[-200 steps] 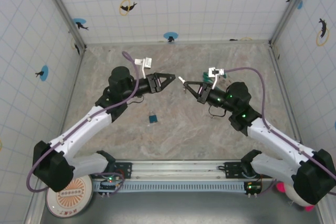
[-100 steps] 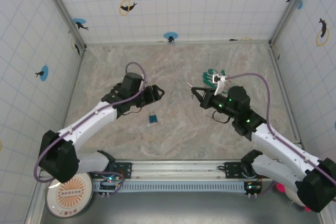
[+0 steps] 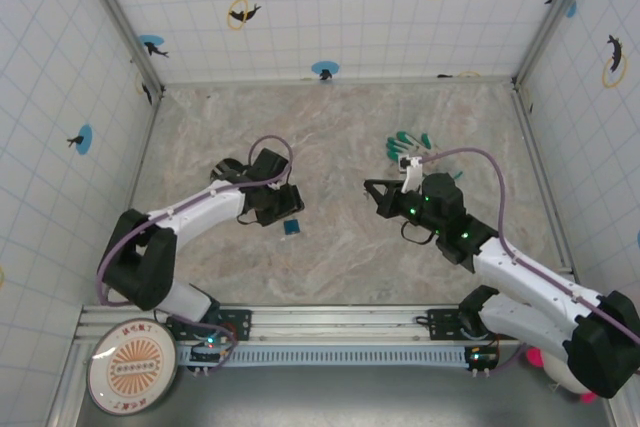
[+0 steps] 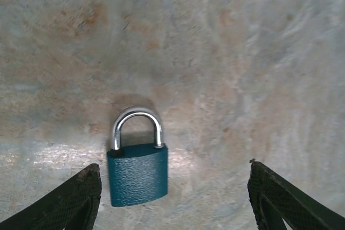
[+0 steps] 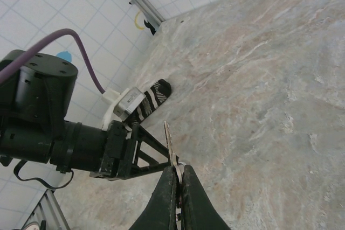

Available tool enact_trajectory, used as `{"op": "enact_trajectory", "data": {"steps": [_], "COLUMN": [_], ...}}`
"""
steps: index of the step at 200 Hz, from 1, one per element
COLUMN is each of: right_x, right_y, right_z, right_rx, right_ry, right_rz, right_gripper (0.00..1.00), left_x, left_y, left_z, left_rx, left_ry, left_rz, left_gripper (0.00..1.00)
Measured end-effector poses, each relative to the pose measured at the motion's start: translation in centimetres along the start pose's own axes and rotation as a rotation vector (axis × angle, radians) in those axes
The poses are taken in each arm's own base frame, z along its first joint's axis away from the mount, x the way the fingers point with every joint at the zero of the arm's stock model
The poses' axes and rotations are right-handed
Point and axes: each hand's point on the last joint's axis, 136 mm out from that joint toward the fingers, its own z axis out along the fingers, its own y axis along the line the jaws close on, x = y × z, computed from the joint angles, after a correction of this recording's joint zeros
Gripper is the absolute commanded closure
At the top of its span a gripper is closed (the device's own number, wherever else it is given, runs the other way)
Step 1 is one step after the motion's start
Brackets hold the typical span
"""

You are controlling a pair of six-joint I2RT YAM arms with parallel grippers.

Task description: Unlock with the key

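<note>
Left side: your left gripper (image 4: pixel 173 168) stands wide open over the table (image 4: pixel 242 52) and has hold of nothing. Its two fingers (image 4: pixel 75 197) are still above the padlock (image 4: pixel 137 172), which lies flat on the table, closer to one finger than the other and touching neither as far as can be seen. From above, the left gripper (image 3: pixel 279 203) sits just beside the padlock (image 3: pixel 291 228).

Padlock condition: both legs of the silver shackle enter the blue body, so it reads as locked. No key is in it. The keyway cannot be seen.

Right side: your right gripper (image 5: pixel 177 175) is closed tight on the key (image 5: pixel 168 143), pinching its lower end so that the thin blade stands up out of the fingertips. From above, the right gripper (image 3: pixel 372 188) is held off the table, apart from the padlock and pointing toward the left arm. A green item (image 3: pixel 405 142) lies on the table beyond it; it is a glove.

Assessment of progress: the key is in hand, which is the one step complete. Outstanding: grip and steady the padlock with your left gripper, bring the key to the keyway, insert it, turn it, and free the shackle. The task is judged to be in its early part
</note>
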Motion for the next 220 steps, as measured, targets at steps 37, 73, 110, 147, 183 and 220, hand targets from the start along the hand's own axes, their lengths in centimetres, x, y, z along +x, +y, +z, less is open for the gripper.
{"op": "enact_trajectory", "data": {"steps": [37,73,110,147,183,220], "right_x": [0.2,0.3,0.3,0.7,0.6,0.7], "right_y": [-0.4,-0.8,-1.0,-1.4,-1.5,-2.0], "right_z": [0.0,0.0,0.0,-0.1,-0.1,-0.2], "right_rx": [0.012,0.030,0.031,0.041,0.044,0.059], "right_ry": [-0.004,-0.013,-0.023,-0.017,-0.023,-0.028], "right_rz": [-0.001,0.001,0.000,0.002,0.004,0.011], "right_gripper": [1.00,1.00,1.00,1.00,1.00,1.00], "left_x": [0.9,1.2,1.8,1.7,1.9,1.8], "left_y": [-0.3,0.4,1.0,1.0,1.7,1.9], "left_z": [0.7,1.7,2.2,2.5,3.4,3.5], "left_rx": [-0.060,-0.120,-0.179,-0.197,-0.232,-0.244], "left_ry": [0.025,0.038,0.052,0.046,0.063,0.062], "left_rz": [0.019,0.010,0.022,0.020,0.014,0.013], "left_gripper": [0.31,0.33,0.35,0.39,0.48,0.60]}}
